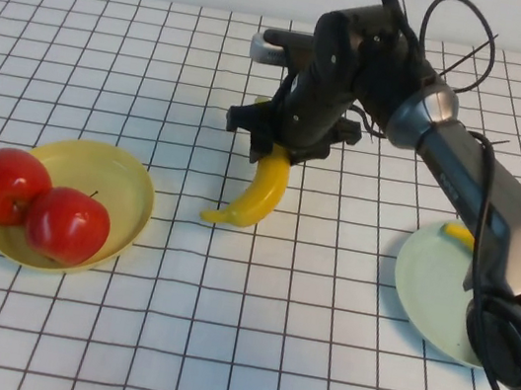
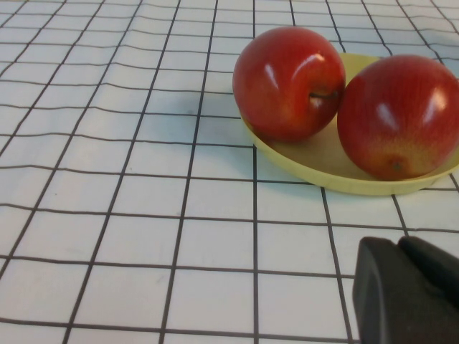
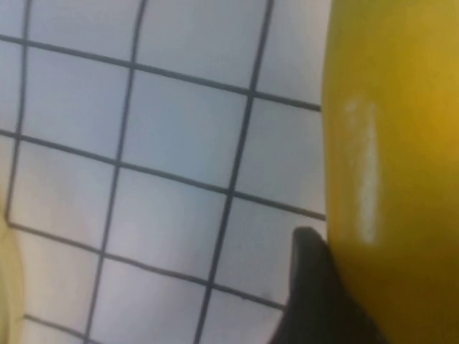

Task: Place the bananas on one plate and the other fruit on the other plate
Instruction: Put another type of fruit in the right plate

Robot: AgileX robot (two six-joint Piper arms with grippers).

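Banana: we see it above the checked cloth, mid-table, middle between the jaws of our right gripper, clenched on it.
Second banana: on mint plate.
Apples: touching, on yellow plate.
Left gripper: clenched, near yellow plate.
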